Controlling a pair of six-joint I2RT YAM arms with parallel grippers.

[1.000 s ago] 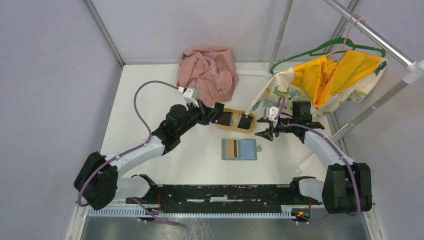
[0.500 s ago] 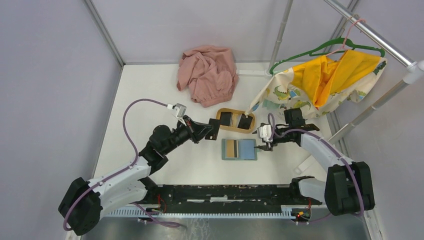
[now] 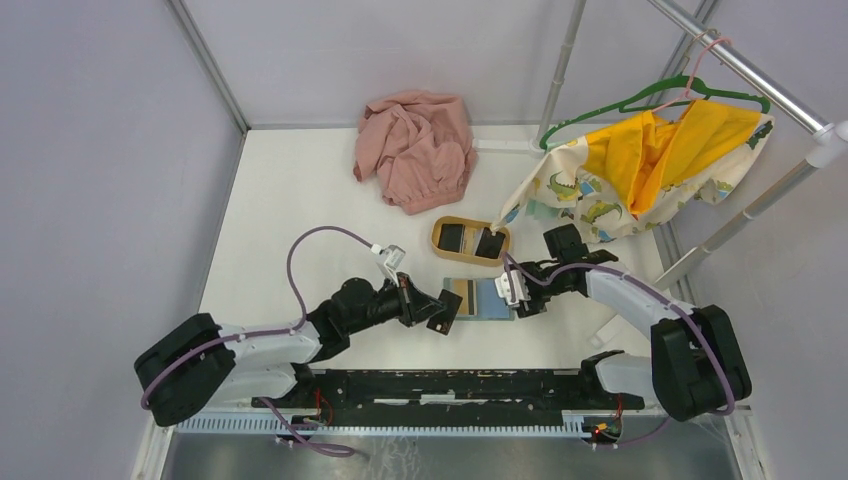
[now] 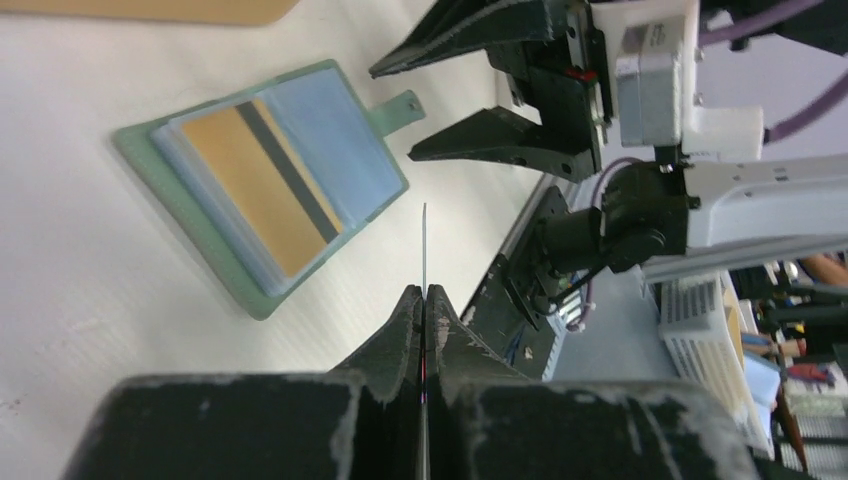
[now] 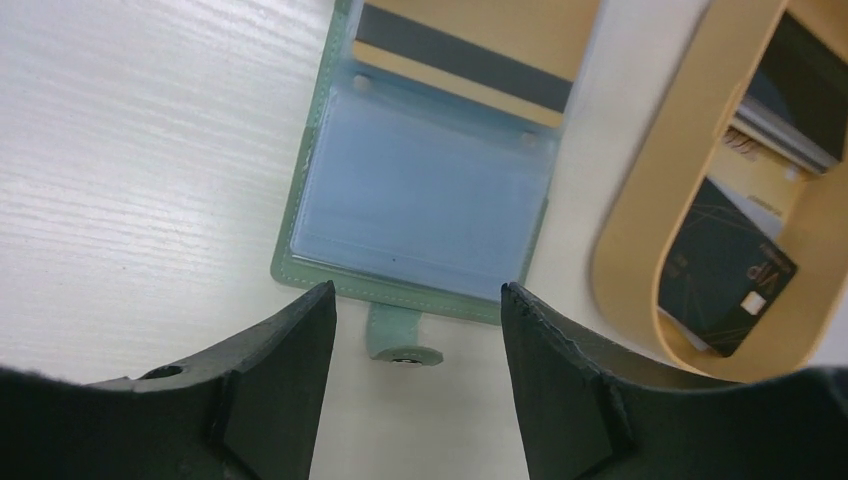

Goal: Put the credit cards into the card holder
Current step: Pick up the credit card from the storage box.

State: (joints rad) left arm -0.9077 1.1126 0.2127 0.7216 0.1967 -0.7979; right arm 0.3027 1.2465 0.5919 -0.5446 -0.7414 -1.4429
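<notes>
- "VIP", I think, in small pale letters on the black card (image 5: 722, 283) lying in the wooden tray (image 5: 628, 262).
- Couldn't read anything else.

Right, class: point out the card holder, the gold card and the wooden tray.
card holder (image 5: 420, 200): right wrist view, clear blue pocket.
gold card (image 4: 245, 195): left wrist view, tan face beside the stripe.
wooden tray (image 3: 470, 219): top view, far rim.

White surface (image 3: 290, 210) is carrying the open card holder (image 3: 485, 299), an oval wooden tray (image 3: 470, 219) and a crumpled pink cloth (image 3: 415, 150).
</notes>
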